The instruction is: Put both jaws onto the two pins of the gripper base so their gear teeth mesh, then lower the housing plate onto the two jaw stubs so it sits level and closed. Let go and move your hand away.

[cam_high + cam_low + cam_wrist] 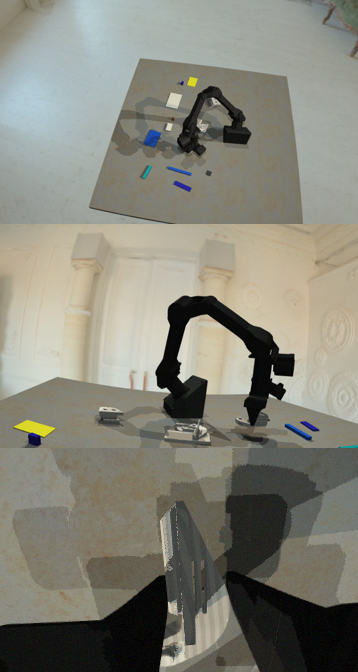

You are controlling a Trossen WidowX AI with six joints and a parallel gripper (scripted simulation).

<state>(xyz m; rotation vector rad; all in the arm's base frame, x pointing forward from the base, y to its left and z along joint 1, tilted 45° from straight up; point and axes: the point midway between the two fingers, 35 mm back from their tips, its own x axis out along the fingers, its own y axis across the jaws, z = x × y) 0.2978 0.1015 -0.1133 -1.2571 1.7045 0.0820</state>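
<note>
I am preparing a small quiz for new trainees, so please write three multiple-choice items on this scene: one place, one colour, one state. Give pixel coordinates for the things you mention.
1. What lies beside the small dark-blue cube [182,83] [34,439]?
A) teal bar
B) yellow plate
C) grey square

2. Which colour is the arm [193,109] [229,321]?
A) black
B) white
C) green

3. How is the gripper [253,424] [196,580]?
A) wide open
B) shut on nothing
C) shut on a pale jaw [241,422] [215,620]

1 B: top view shows them adjacent.
2 A: its links are black.
3 C: wrist view shows the jaw between its fingers.
</note>
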